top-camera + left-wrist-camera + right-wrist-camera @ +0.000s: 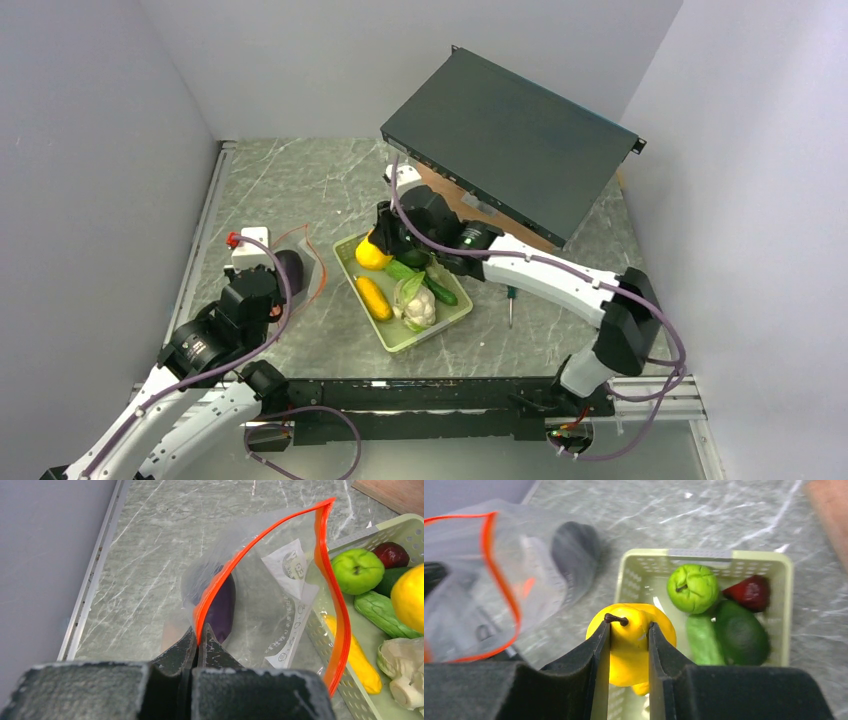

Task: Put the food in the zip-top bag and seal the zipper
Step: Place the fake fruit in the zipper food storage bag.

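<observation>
Yellow fruit (630,654) in right tool (629,628), bag (270,595) open

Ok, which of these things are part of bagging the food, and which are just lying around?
Job: zip-top bag, its zipper, eggplant inside, left gripper pinching the rim, yellow fruit in the right gripper, green pepper, cucumber, corn, cauliflower.
Lying about: basket, black box, screwdriver, wooden board.

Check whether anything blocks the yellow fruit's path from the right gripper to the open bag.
Nothing visible does. The right gripper holds the yellow fruit over the basket end nearest the zip-top bag. The bag's mouth, pinched open by the left gripper, faces that side, and nothing lies in the gap.
</observation>
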Robot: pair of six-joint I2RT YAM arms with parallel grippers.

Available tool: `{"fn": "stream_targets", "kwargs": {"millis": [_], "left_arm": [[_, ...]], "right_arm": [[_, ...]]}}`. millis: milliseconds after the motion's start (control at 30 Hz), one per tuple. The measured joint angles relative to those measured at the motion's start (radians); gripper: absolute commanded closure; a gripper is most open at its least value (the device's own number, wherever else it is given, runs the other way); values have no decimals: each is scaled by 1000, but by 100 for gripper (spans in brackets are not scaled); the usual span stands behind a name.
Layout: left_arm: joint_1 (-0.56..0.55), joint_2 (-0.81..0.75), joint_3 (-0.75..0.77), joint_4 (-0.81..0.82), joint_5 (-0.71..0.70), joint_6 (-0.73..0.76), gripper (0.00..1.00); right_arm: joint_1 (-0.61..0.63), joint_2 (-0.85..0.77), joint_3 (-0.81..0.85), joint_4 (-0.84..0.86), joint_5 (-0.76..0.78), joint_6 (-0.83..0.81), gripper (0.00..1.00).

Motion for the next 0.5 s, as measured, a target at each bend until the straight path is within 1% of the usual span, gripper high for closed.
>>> {"fn": "stream_targets", "kwargs": {"millis": [100, 233, 400, 500], "left_arm": [[2, 0, 0, -2, -3, -1, 100], [2, -2, 0, -3, -4, -1, 100], [2, -19, 0, -3, -3, -1, 100], [2, -21, 0, -3, -3, 0, 100]], "right_arm": [[4, -57, -55, 56, -86, 66, 100], [47, -66, -58, 128, -156, 138, 100], [131, -62, -13, 164, -160, 207, 100], [158, -59, 13, 205, -138, 246, 100]]}}
